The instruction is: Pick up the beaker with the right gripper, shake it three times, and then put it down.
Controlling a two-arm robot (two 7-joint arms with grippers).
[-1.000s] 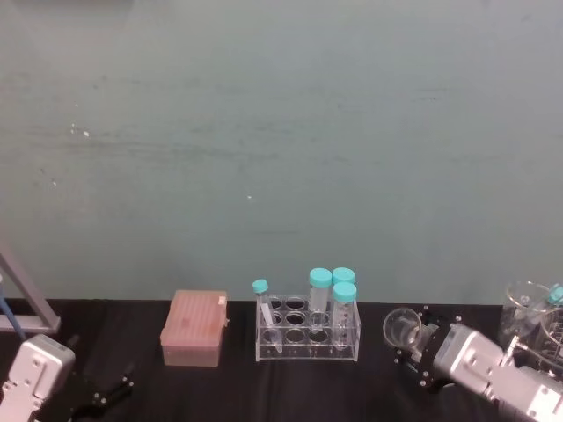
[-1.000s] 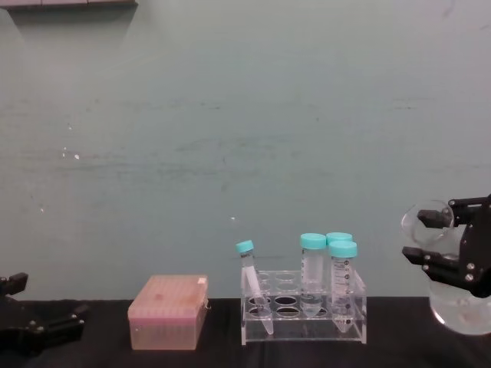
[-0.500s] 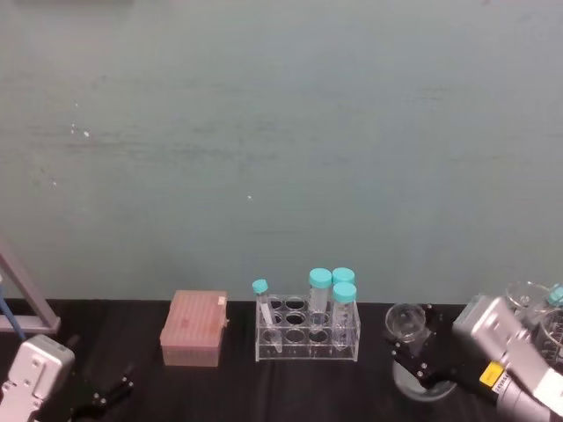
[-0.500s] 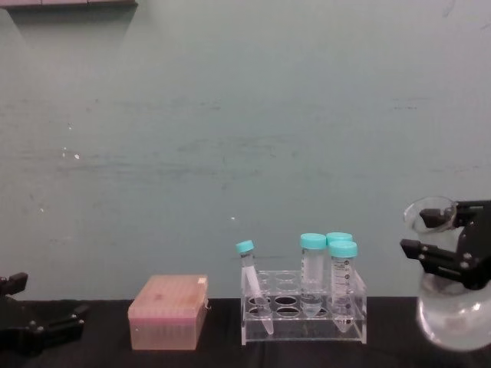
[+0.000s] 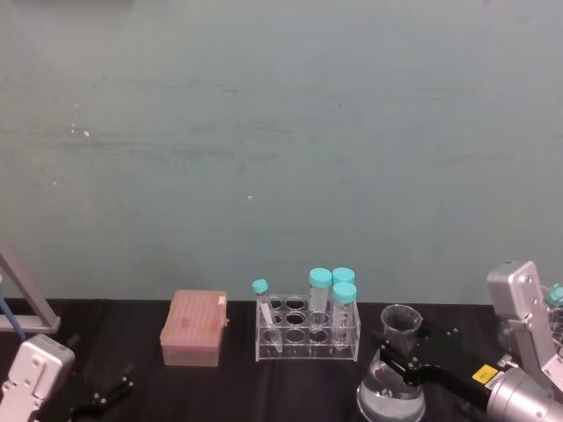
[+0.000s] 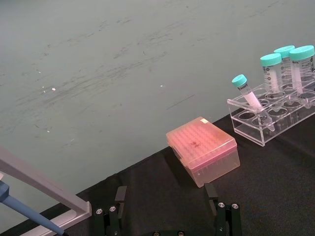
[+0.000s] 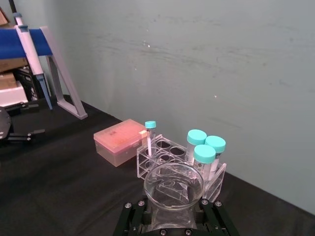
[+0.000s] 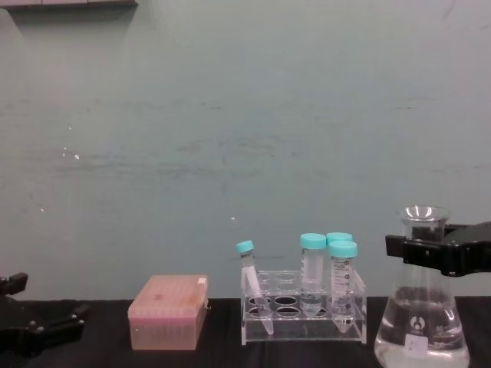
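The beaker (image 5: 391, 380) is a clear conical flask holding some clear liquid, upright at the table's right, just right of the tube rack. My right gripper (image 5: 401, 350) reaches in from the right and is shut on its neck below the flared rim. In the chest view the beaker (image 8: 422, 326) shows a small white logo, with the black jaws of the right gripper (image 8: 408, 249) across the neck. The right wrist view looks down into the rim of the beaker (image 7: 173, 180). I cannot tell whether its base touches the table. My left gripper (image 6: 167, 219) is parked open at the near left.
A clear rack (image 5: 308, 334) with several teal-capped tubes stands mid-table, and a pink translucent box (image 5: 193, 327) lies left of it. More glassware (image 5: 528, 303) stands at the far right. A pipette stand (image 5: 22, 308) is at the far left.
The beaker has swung from tilted to upright and has come down and to the left, still held by the right gripper. The left arm has not moved.
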